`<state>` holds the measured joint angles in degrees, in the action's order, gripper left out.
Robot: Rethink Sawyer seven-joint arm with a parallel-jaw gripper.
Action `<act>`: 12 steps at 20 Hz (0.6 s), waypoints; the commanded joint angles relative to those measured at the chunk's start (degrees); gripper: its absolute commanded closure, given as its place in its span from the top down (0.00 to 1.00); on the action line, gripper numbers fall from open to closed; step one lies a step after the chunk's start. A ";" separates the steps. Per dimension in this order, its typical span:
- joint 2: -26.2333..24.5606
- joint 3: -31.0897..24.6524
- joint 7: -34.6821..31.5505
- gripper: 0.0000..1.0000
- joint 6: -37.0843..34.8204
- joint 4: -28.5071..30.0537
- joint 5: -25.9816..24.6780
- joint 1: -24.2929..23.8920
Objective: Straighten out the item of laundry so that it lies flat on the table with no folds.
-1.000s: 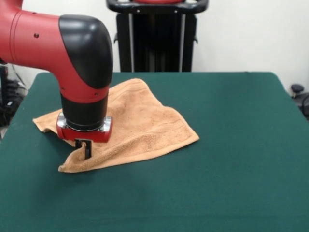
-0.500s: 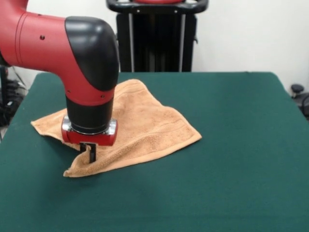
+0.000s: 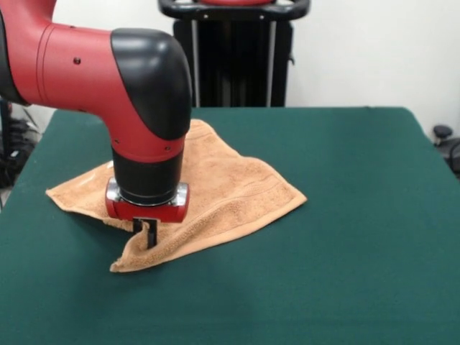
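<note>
The item of laundry (image 3: 230, 190), an orange-tan terry towel, lies on the green table (image 3: 345, 237) left of centre. Its near-left part is bunched and folded over, ending in a corner close to the front. A woven band runs near its right edge. My gripper (image 3: 147, 233) comes straight down onto that bunched near-left part. Its dark fingers are pressed into the cloth and look shut on the towel. The arm hides the towel's middle-left area.
A black stand (image 3: 233, 54) rises behind the table's far edge. The green cloth stretches wide to the right and toward the front of the towel. Dark equipment (image 3: 445, 140) sits past the right edge.
My gripper has moved right and toward the front, dragging the towel's near-left corner with it. The towel's right corner has shifted slightly right.
</note>
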<state>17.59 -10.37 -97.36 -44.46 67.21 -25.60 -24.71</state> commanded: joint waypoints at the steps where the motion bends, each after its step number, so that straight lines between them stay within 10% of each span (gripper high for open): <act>1: -2.33 -3.09 -7.85 0.00 -0.29 3.32 3.82 4.33; 12: -1.41 -2.20 -6.00 0.00 0.45 4.73 3.89 3.60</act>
<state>17.46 -10.32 -97.36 -44.45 67.22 -24.14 -23.81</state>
